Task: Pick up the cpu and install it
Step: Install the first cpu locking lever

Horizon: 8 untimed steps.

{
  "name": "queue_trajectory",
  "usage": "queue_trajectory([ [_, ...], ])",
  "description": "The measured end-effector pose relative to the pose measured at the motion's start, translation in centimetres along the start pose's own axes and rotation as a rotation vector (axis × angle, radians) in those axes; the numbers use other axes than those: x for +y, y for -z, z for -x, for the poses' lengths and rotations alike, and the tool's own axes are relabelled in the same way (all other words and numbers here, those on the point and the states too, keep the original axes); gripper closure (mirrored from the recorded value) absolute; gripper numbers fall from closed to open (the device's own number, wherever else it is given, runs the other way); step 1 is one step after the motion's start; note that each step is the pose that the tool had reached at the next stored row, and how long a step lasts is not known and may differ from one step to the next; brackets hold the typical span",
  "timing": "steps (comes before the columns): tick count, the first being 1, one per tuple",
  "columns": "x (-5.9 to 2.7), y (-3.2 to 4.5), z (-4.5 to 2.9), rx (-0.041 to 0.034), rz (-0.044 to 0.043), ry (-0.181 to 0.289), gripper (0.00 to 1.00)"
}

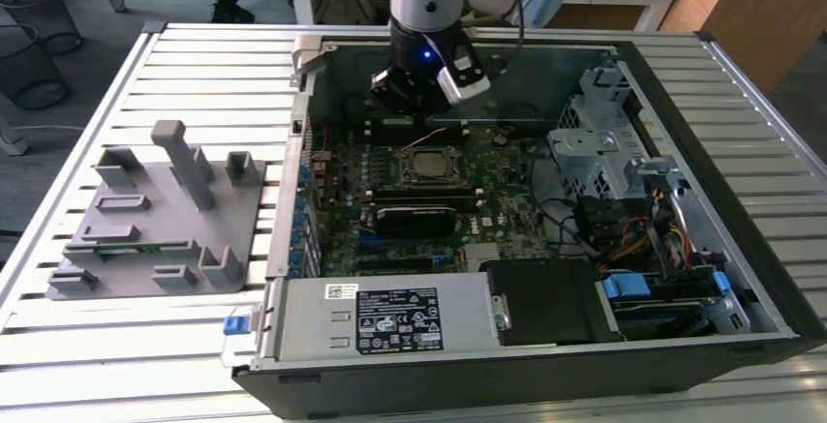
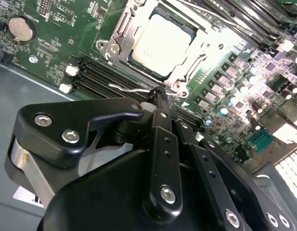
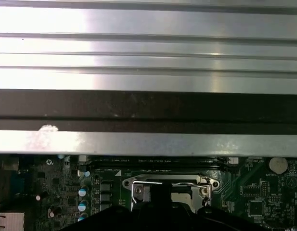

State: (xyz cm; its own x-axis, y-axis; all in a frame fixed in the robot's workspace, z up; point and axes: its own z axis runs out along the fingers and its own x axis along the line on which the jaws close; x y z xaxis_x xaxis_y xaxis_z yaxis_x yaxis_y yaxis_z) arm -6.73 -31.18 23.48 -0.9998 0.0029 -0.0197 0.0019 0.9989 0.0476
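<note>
The cpu (image 1: 431, 165) lies flat in the motherboard socket inside the open computer case, its pale silver top (image 2: 162, 41) ringed by the metal socket frame (image 2: 114, 43). My gripper (image 1: 416, 104) hangs just behind the socket, in the case's rear half. In the second wrist view its black fingers (image 2: 160, 130) run together to a tip with nothing between them. That tip touches the thin wire socket lever (image 2: 131, 89) beside the frame. In the first wrist view the socket frame (image 3: 170, 185) sits just past the gripper's dark body, and a strip of the cpu (image 3: 181, 196) shows.
A grey fixture plate (image 1: 155, 220) with upright posts stands at the exterior view's left of the case. Inside are the power supply (image 1: 387, 317), a drive cage (image 1: 595, 152), cables and memory slots (image 2: 95, 72). The case wall (image 3: 148, 106) rises close behind the socket.
</note>
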Motion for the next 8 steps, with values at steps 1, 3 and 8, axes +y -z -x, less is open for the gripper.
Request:
queue_trajectory([
  [1, 0.0, -0.04, 0.06, 0.0, 0.0001, 0.001, 0.89],
  [3, 0.01, -0.1, 0.19, 0.0001, 0.0002, 0.003, 0.89],
  [8, 0.15, -0.2, 0.4, 0.0009, 0.0004, 0.017, 0.89],
])
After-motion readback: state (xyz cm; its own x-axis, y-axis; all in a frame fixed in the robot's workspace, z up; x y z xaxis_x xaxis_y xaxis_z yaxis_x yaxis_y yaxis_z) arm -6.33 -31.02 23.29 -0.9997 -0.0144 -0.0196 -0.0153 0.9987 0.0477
